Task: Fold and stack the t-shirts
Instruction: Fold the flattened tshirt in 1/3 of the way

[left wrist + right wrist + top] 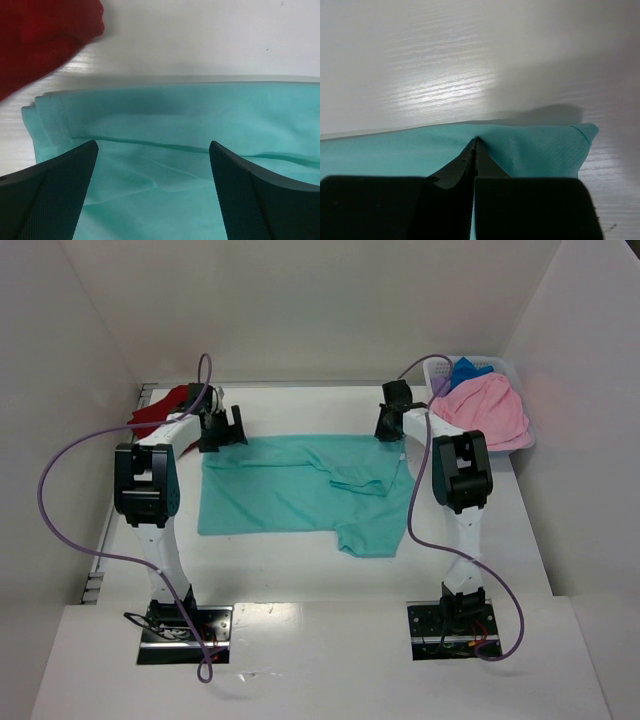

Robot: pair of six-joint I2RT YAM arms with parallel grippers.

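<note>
Room: white wall panels close in three sides.
Table: white, faint wood grain.
Arms: two, both reaching to the far edge of the teal t-shirt.
Teal t-shirt: one, spread mid-table, partly folded, one sleeve toward the near right.
Basket: one, white, far right corner.
Pink t-shirt: one, heaped in the basket.
Dark red t-shirt: one, bunched at the far left.
Blue t-shirt: one, behind the pink.
Left gripper: jaws spread wide over the teal shirt's far left corner, holding nothing.
Right gripper: jaws closed, pinching the far right edge of the teal shirt.
</note>
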